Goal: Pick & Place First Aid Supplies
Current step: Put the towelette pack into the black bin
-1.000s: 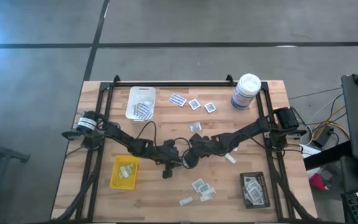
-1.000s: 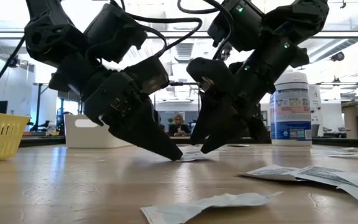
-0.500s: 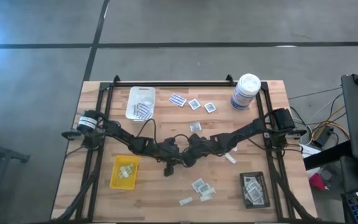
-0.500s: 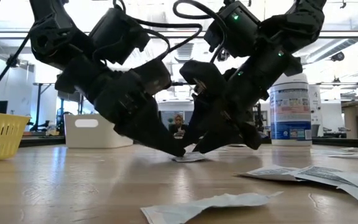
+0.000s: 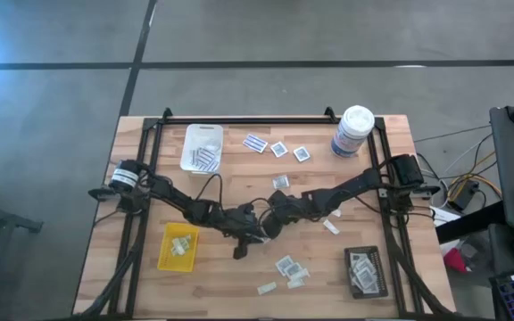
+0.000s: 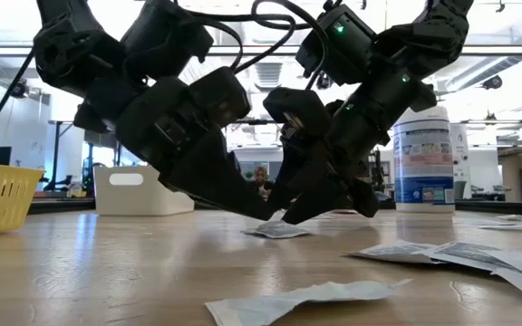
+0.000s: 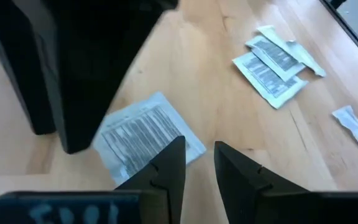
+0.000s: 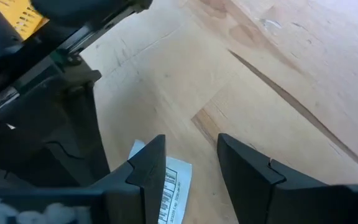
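Packet (image 6: 277,230) flat on table between two tools: left tool (image 7: 199,163), right tool (image 8: 192,163), both parted, empty

Both end effectors (image 5: 263,228) low — parted.

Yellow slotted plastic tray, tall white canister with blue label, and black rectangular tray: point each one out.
Yellow slotted plastic tray (image 5: 165,249): high view, its left rim.
Tall white canister with blue label (image 5: 357,119): high view, its lid.
Black rectangular tray (image 5: 350,272): high view, its left rim.
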`<state>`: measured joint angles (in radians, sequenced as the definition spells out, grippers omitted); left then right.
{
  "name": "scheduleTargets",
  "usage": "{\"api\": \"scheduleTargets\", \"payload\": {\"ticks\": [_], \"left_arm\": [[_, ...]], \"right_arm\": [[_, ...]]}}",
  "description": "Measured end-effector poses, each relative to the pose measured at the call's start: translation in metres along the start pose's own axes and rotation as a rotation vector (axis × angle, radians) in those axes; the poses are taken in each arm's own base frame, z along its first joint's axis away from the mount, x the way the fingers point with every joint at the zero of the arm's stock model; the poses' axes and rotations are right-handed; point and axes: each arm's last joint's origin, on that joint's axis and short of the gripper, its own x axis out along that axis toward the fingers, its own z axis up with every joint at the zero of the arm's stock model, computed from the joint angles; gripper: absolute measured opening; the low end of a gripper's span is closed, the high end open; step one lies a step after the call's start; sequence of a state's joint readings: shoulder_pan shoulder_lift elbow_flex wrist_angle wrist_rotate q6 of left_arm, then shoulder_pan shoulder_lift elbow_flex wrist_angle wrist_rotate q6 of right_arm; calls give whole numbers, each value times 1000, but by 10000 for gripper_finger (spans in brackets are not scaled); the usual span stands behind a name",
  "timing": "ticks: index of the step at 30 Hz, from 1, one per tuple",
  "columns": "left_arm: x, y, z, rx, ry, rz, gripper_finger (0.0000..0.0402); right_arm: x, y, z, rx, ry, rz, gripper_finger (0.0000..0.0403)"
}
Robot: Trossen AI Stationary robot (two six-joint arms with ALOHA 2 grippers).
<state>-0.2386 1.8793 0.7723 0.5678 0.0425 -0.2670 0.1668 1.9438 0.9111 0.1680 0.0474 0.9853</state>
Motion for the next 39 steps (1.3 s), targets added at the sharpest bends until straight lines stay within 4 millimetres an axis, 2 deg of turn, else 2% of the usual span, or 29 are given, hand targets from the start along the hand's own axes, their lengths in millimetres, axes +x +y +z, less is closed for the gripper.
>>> {"api": "scheduleTargets", "payload": {"ticks": [9,13,20,25,33,39], "left_arm": [[22,6,-21,-49,9,6,96],[26,10,-29,-89,39,19,96],[25,10,-29,-106,51,22,96],[24,10,-29,-111,61,13,96],[24,12,-30,-117,72,13,96],[24,15,-29,-115,71,15,96]], "right_arm": [[0,2,-2,-36,50,36,148],[-1,2,-4,-70,104,57,148],[-4,-1,-6,-130,150,37,148],[-13,1,-2,-188,148,41,148],[-21,-5,-1,-205,198,-18,136],[-20,-3,0,-225,101,-54,122]]}}
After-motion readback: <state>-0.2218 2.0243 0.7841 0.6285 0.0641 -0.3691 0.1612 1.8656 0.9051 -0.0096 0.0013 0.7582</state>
